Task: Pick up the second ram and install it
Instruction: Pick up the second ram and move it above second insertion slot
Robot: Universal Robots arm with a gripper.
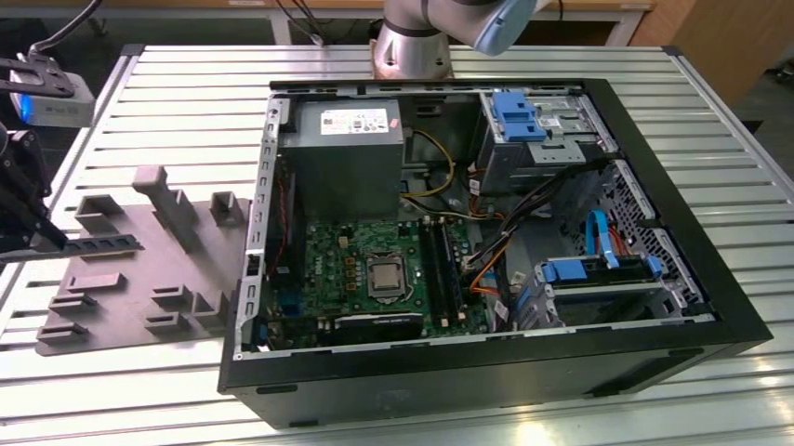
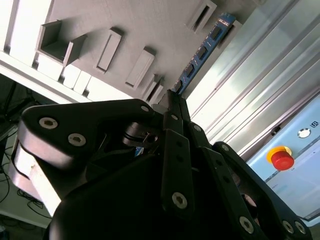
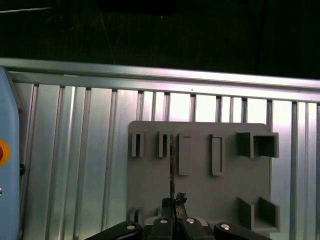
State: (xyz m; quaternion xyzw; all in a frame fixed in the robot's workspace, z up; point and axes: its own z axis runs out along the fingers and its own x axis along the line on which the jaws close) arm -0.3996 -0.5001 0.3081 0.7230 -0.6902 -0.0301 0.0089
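Note:
At the exterior view's left, my gripper (image 1: 55,243) is shut on the middle of the second ram (image 1: 106,244), a dark narrow stick held level just above the light grey tray (image 1: 137,288). In the second wrist view the black fingers (image 2: 176,107) meet on the ram (image 2: 202,50), whose chips run along its face away from the gripper over the tray (image 2: 125,25). The first wrist view shows the ram (image 3: 171,167) edge-on as a thin line rising from the gripper (image 3: 174,201) over the tray (image 3: 205,195). The black motherboard slots (image 1: 442,269) lie inside the open case (image 1: 694,334).
The open computer case takes up the table's middle and the exterior view's right, with cables and blue drive bays inside. The arm's base (image 1: 416,42) stands behind it. A pale box with a red stop button (image 2: 281,159) sits beside the tray. The tray's tall post (image 1: 155,190) rises near the ram.

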